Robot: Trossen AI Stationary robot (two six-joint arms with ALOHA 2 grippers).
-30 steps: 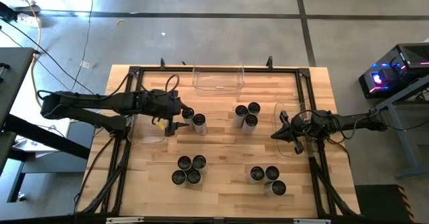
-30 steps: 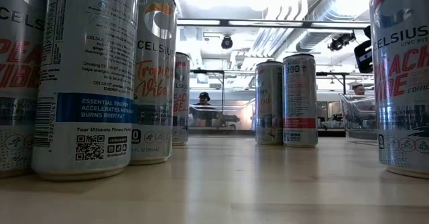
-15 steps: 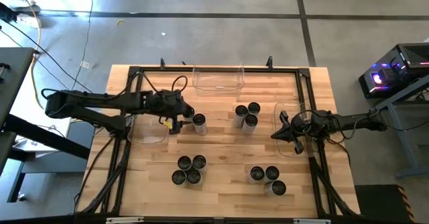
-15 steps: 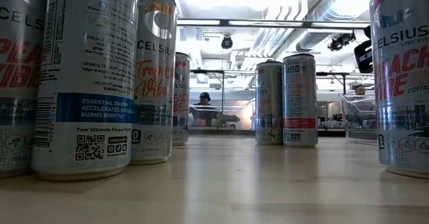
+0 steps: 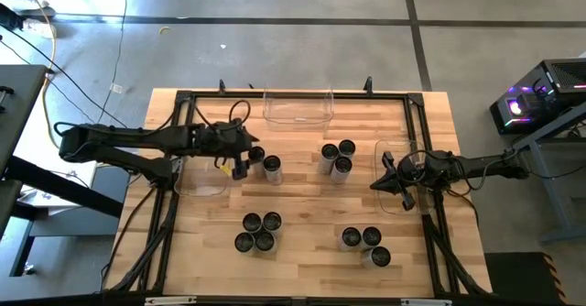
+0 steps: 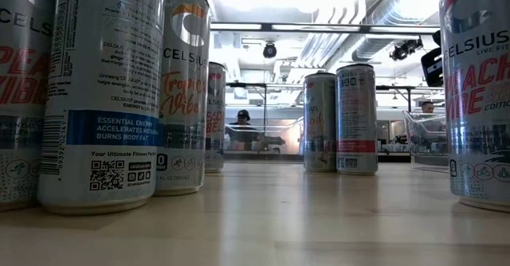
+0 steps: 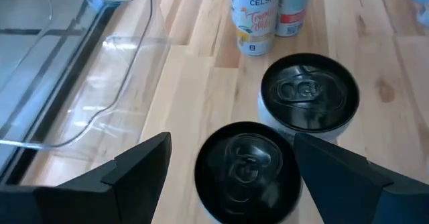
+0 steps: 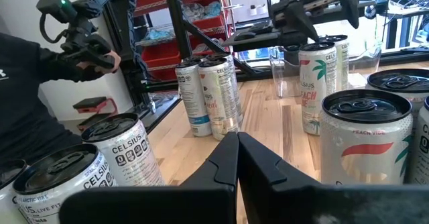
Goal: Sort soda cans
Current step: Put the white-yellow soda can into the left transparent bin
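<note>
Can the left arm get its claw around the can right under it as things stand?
Probably yes. The left claw hangs open over the near can, a finger on each side. The neighbouring can stands close behind it, not between the fingers.

We are in a robotics lab with an industrial, open-plan look. A butcher-block wooden table [image 5: 302,191] carries a black metal frame [image 5: 293,95] and stands on a bare grey concrete floor [image 5: 275,31]. Beyond it we see exposed silver ceiling ducts [image 6: 382,19], red shelving stacked with parts [image 8: 194,23], and a person in dark clothing [image 8: 33,90] holding a black handheld controller [image 8: 74,23].
</note>
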